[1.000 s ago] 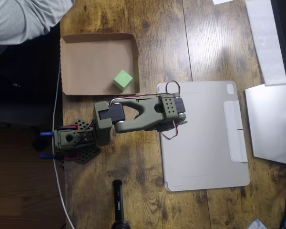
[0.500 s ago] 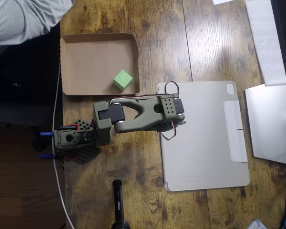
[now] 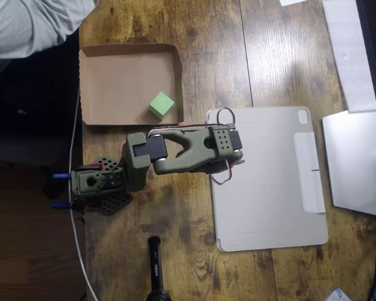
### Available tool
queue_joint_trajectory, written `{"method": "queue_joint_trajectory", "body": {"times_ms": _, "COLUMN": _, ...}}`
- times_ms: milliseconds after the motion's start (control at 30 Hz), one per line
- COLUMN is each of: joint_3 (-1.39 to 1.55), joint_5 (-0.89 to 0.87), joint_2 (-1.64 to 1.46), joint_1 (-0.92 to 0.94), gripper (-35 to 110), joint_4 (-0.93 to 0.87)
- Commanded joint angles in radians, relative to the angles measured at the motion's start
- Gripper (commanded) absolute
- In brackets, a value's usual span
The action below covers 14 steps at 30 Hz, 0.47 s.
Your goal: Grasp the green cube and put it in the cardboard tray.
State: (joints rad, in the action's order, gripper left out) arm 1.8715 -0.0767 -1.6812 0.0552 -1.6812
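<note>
Not much has changed for us over the last second: the olive arm [image 3: 182, 150] just shifted a hair, folded up over the table [image 3: 194, 37] at the grey tablet [image 3: 269, 182]'s 9 o'clock edge. The green cube [image 3: 161, 105] hasn't budged, sitting inside the cardboard tray [image 3: 128, 51] near its 5 o'clock corner, nothing else in there. So the drop looks done to us. Can't tell whether the fingers are spread or pressed together; they're tucked under the arm.

tool — hidden under folded arm [image 3: 188, 150] | person's sleeve [image 3: 31, 25] — cut by top-left edge
</note>
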Motion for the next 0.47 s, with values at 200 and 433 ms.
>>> {"method": "queue_joint_trajectory", "body": {"times_ms": 200, "joint_3": 0.018, "joint_5": -0.029, "joint_2": -0.04, "joint_1": 0.02, "gripper": 0, "joint_4": 0.02}}
{"method": "queue_joint_trajectory", "body": {"times_ms": 433, "joint_3": 0.021, "joint_5": -0.032, "joint_2": -0.051, "joint_1": 0.023, "gripper": 0, "joint_4": 0.025}}
